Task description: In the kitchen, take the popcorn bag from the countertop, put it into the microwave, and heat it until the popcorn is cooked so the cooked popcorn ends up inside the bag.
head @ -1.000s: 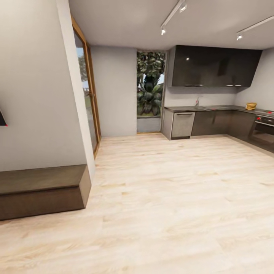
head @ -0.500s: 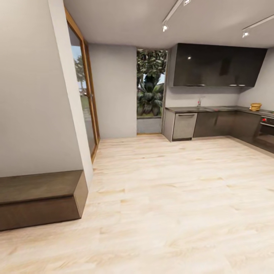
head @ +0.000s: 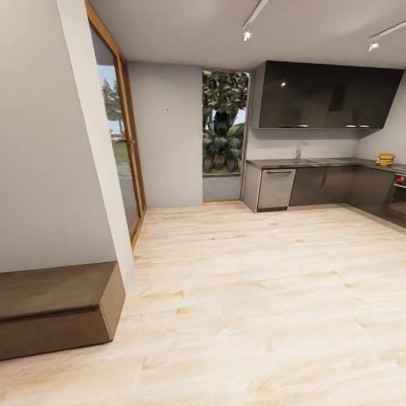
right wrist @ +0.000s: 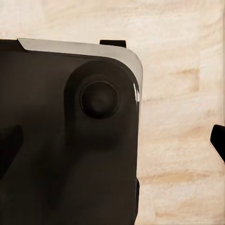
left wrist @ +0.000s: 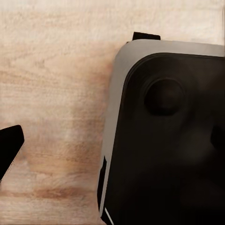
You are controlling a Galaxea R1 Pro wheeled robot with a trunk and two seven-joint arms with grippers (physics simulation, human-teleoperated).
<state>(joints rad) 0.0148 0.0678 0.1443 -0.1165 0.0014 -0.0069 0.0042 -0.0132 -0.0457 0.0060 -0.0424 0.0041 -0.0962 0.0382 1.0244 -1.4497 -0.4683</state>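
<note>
Position: I stand on the pale wood floor (head: 242, 293), well apart from the kitchen.
Countertop (head: 316, 163): far ahead, toward my right arm's side.
Popcorn bag, microwave: not located.
Grippers: state cannot be told; wrist cameras face my base (left wrist: 168, 136).

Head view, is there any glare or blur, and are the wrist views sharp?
Head view: small glints on the glossy upper cabinets, ceiling spotlights bright, walls bowed by the wide lens. Both wrist views: soft, the dark robot base smudgy over the wood floor.
</note>
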